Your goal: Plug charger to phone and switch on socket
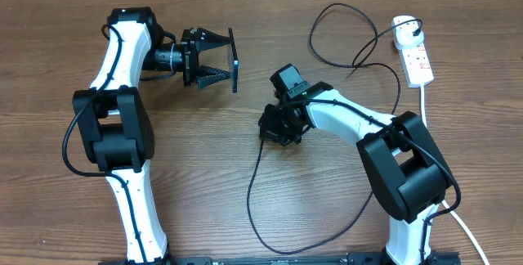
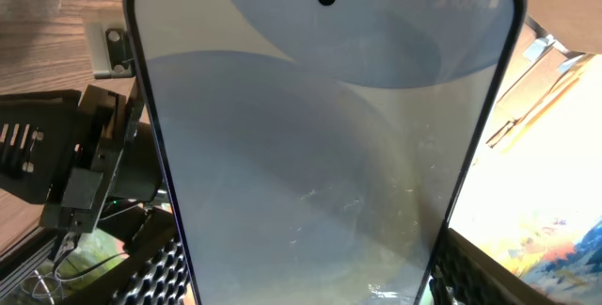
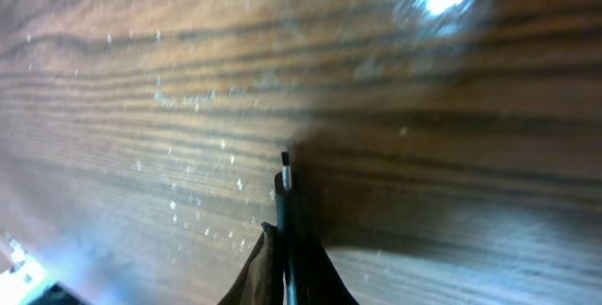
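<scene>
Overhead, I saw the left gripper (image 1: 224, 56) in the upper left-centre of the frame, lying sideways above the table (image 1: 204, 159) and clamped on the phone (image 1: 234, 52). The phone stood on edge there, showing me only a thin dark line. The right gripper (image 1: 280, 130) sat at frame centre, low to the wood and pinched closed on the charger (image 1: 255, 175). From it, one stretch of the black cable looped down toward the bottom edge. Another stretch curled through the upper right to the white adapter (image 1: 403, 26). The adapter sat in the socket (image 1: 418, 59) at the far upper right, well apart from the phone, and the socket's white cord (image 1: 424, 101) ran down the right side.

On the left wrist view, the phone (image 2: 320, 154) filled nearly the whole frame. Its pale blue-grey screen faced me, with the camera hole at top centre. The perforated pads (image 2: 158, 269) gripped its lower sides at the bottom corners.

On the right wrist view, which was blurred, the closed right gripper (image 3: 287, 263) rose from the bottom centre. The charger's (image 3: 285, 197) plug tip (image 3: 285, 164) stuck up out of it, just over the wood grain of the table (image 3: 442, 201). I could not tell whether the tip touched the wood.
</scene>
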You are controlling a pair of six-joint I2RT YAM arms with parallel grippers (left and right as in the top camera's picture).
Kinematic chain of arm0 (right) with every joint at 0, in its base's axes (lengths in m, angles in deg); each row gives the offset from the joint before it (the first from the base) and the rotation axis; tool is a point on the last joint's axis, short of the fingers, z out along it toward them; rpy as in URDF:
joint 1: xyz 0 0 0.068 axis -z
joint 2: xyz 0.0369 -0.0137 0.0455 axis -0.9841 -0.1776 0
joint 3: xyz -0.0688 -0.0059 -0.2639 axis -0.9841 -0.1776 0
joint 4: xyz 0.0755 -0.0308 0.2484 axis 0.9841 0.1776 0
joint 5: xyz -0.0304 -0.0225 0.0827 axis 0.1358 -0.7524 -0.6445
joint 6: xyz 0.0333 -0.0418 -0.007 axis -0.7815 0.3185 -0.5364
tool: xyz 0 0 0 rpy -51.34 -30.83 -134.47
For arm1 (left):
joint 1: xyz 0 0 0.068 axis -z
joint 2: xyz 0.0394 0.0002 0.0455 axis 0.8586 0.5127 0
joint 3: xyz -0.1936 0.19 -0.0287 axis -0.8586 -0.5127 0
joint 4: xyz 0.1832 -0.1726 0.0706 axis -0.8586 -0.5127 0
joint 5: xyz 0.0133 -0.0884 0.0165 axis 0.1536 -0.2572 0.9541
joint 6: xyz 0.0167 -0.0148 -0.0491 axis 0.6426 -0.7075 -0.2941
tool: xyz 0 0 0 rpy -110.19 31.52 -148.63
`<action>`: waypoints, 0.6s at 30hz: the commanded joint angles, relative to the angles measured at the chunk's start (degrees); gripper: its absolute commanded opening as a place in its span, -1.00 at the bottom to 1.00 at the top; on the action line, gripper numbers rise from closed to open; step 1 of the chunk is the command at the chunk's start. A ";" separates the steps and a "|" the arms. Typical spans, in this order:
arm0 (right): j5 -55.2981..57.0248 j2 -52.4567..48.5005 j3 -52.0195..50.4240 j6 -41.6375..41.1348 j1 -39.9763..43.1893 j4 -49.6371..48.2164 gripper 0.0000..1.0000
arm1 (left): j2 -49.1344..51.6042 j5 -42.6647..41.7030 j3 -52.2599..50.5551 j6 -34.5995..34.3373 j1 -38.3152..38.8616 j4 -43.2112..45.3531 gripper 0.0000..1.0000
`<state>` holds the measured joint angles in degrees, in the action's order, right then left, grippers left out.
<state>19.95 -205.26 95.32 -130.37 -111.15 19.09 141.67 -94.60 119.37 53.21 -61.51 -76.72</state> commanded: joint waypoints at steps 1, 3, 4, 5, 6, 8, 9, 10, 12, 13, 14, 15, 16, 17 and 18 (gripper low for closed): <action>-5.66 0.33 1.42 2.14 1.22 0.37 -0.93 | -2.03 -1.20 1.51 1.27 0.04 -0.20 0.14; -6.82 1.99 1.42 3.48 2.34 1.42 -0.93 | -2.03 -1.20 1.51 1.27 0.04 -0.20 0.15; -6.91 2.84 1.42 3.98 2.91 2.38 -0.93 | -2.03 -1.18 1.51 1.27 0.04 -0.17 0.15; -7.23 3.89 1.42 4.81 3.58 3.50 -0.93 | -2.03 -1.18 1.51 1.27 0.04 -0.17 0.14; -7.87 5.38 1.42 6.05 4.46 5.05 -0.93 | -2.03 -1.18 1.51 1.27 0.04 -0.17 0.15; -9.25 7.67 1.42 7.93 5.55 7.39 -0.93 | -2.03 -1.09 1.51 1.25 0.04 -0.17 0.14; -9.97 8.59 1.42 8.83 5.86 8.15 -0.93 | -2.03 -0.94 1.51 1.22 0.04 -0.17 0.15; -11.56 10.03 1.42 10.51 6.19 9.14 -0.93 | -2.03 -0.92 1.51 1.20 0.04 -0.17 0.14; -14.21 12.15 1.42 12.24 6.34 10.03 -0.93 | -2.03 -0.70 1.51 1.05 0.04 -0.17 0.14; -15.43 13.20 1.42 12.26 6.32 10.21 -0.92 | -2.03 -0.70 1.51 0.85 0.04 -0.17 0.14; -16.46 14.03 1.42 12.24 6.32 10.27 -0.93 | -2.03 -0.55 1.51 0.70 0.04 -0.17 0.14; -17.59 14.95 1.42 12.26 6.32 10.27 -0.93 | -2.03 -0.57 1.51 0.57 0.04 -0.17 0.14; -18.36 15.65 1.42 12.26 6.32 10.29 -0.93 | -2.03 -0.57 1.51 0.17 0.04 -0.20 0.14; -18.78 16.39 1.42 12.24 6.32 10.34 -0.93 | -2.03 -0.57 1.51 -0.50 0.04 -0.17 0.14; -18.86 16.96 1.42 12.22 6.32 10.43 -0.93 | -2.03 -0.59 1.51 -1.25 0.04 -0.20 0.14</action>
<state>5.08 -190.76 95.43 -119.90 -104.68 29.47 141.67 -93.52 119.37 53.03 -61.51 -76.72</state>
